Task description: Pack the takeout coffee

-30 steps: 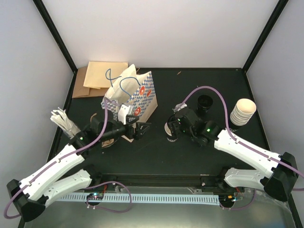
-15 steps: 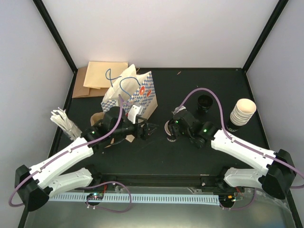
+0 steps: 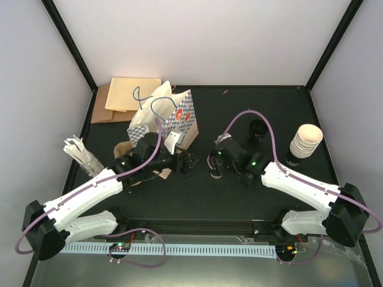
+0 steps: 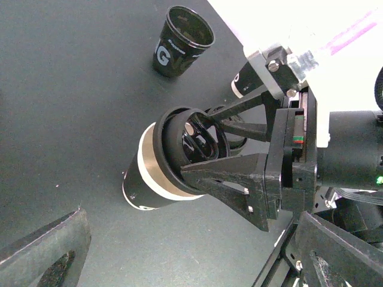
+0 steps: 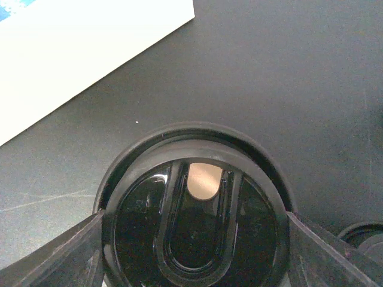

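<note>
Occlusion notes first. Left wrist view: far side of cup is hidden behind the near finger of the right gripper. Cannot tell whether the cup base rests on the table or sits just off it. White marks on the cup's lower part are too small to read. Right wrist view: only the lid shows, cut off by the bottom edge, with the cup body beneath unseen. Top view: cup mostly covered by the right gripper, with only a pale sliver and a dark rim showing.

Cup: tapered, black lid seated on top. Cream band just under the lid, black lower part with white marks. Lid is round with a raised outer rim, a U-shaped recess and 1 oval opening, pale within.

Location: mid-table, just right of the bag, between the 2 grippers.

Right gripper: 2 fingers pinching the cup at the lid rim, 1 on each side.

Left gripper: fingers spread wide, holding nothing. It points at the cup from the left, near but apart.

Black cup: open, upright, apart from the held cup. Cup stack: far right, well apart.
</note>
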